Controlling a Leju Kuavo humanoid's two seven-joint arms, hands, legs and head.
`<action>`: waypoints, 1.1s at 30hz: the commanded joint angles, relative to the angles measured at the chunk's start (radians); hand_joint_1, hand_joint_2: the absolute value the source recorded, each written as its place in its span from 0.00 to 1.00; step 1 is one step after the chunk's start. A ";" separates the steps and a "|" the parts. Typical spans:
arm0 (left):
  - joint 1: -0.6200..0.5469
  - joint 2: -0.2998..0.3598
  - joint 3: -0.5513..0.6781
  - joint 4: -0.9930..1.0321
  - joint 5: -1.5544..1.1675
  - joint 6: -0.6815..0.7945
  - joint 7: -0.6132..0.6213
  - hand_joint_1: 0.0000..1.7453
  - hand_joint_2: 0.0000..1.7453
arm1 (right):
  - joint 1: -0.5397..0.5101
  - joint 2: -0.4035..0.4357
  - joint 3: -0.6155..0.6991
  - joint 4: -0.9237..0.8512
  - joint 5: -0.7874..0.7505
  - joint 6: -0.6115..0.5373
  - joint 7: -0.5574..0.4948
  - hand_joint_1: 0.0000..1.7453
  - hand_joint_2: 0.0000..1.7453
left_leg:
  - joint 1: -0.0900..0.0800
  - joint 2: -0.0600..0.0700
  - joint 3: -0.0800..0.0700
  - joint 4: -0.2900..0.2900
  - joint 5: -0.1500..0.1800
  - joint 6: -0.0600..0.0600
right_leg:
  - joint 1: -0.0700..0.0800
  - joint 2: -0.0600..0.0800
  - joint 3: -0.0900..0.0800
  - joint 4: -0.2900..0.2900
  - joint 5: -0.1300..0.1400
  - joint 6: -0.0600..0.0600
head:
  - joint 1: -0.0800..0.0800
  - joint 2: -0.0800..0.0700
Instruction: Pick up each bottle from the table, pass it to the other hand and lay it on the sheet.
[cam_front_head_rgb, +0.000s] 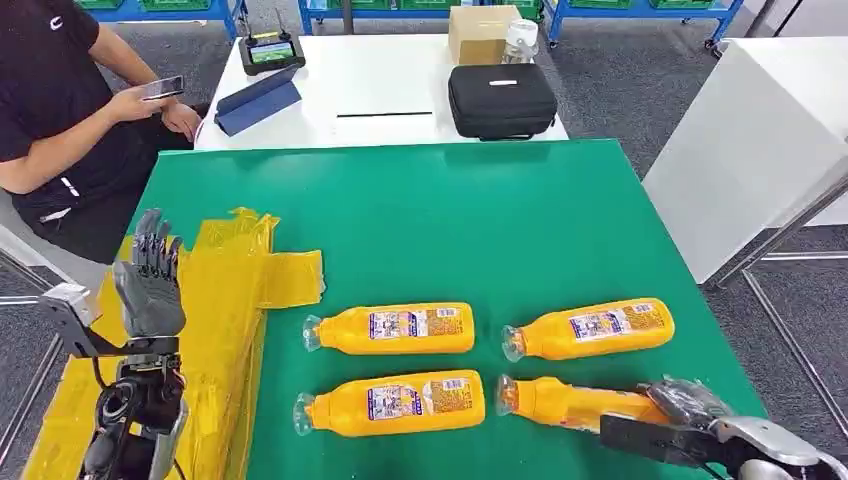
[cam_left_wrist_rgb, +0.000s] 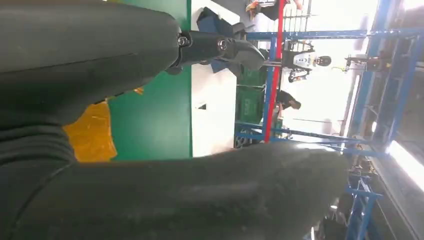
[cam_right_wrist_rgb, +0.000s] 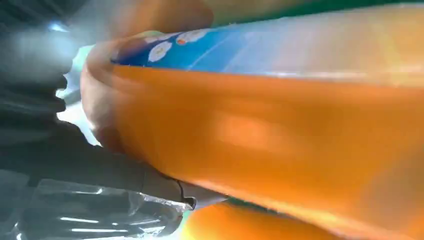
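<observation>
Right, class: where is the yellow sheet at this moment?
In the head view the yellow sheet lies along the green table's left side, beside the raised left hand and left of the four bottles.

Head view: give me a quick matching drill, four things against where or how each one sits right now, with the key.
Things:
1. near-right bottle
2. left hand
3. yellow sheet
4. black case

States:
A. on the white table beyond the green one
B. raised, fingers apart, holding nothing
C. spread over the green table's left part, no bottle on it
D. lying on the green table with the right hand at its base

Pairs: 1-D, 2-B, 3-C, 4-A
</observation>
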 joint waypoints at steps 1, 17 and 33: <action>0.061 -0.019 0.074 -0.047 0.006 -0.053 0.003 0.00 0.00 | 0.127 0.338 -0.765 -0.241 -0.284 0.228 -0.168 1.00 1.00 | -0.002 0.002 -0.006 -0.001 0.001 -0.002 | -0.002 0.001 -0.007 0.002 0.000 -0.001 | 0.000 0.000; 0.135 -0.022 0.043 -0.148 0.030 -0.054 0.006 0.00 0.00 | -0.123 0.352 -0.680 -0.133 -0.486 0.263 -0.263 1.00 1.00 | -0.003 0.006 -0.011 -0.002 0.002 -0.002 | -0.005 0.004 -0.015 0.001 0.002 -0.001 | 0.000 0.000; -0.130 -0.071 -0.234 0.004 0.145 -0.027 0.086 0.00 1.00 | -1.003 0.807 0.203 0.777 -0.289 -0.335 -0.180 1.00 1.00 | -0.002 0.033 -0.021 -0.003 0.017 -0.007 | -0.004 0.032 -0.035 0.007 0.023 -0.006 | -0.001 0.000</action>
